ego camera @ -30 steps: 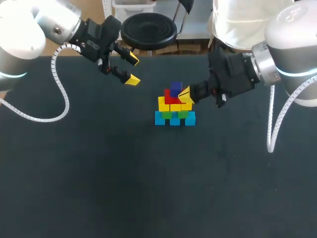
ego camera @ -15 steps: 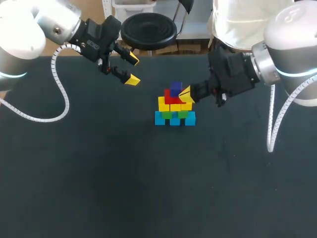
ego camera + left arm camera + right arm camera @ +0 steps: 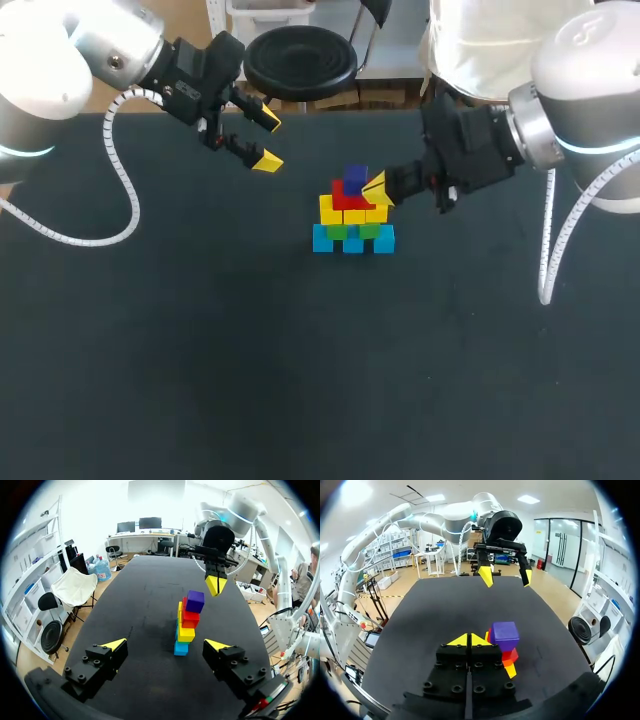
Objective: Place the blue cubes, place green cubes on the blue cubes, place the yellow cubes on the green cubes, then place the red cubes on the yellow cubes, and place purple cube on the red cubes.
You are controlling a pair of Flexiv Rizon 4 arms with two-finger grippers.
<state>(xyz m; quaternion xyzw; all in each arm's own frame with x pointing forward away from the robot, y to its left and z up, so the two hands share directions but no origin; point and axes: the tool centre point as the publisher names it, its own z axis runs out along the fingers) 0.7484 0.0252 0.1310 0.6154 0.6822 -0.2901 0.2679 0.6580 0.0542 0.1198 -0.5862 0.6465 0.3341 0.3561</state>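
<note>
A cube pyramid stands mid-table: blue cubes (image 3: 352,241) at the bottom, green cubes (image 3: 350,230) on them, yellow cubes (image 3: 336,211), red cubes (image 3: 349,197), and a purple cube (image 3: 355,179) on top. My right gripper (image 3: 377,189) is shut and empty, its tips right beside the red and purple cubes; in the right wrist view the purple cube (image 3: 504,635) sits just ahead of the shut gripper (image 3: 469,640). My left gripper (image 3: 266,141) hangs open and empty at the back left, well apart from the stack. From the left wrist, the stack (image 3: 187,622) stands ahead of the open gripper (image 3: 167,644).
The black table (image 3: 200,350) stretches bare in front of the stack and to both sides. A round black stool (image 3: 300,62) stands just past the far edge.
</note>
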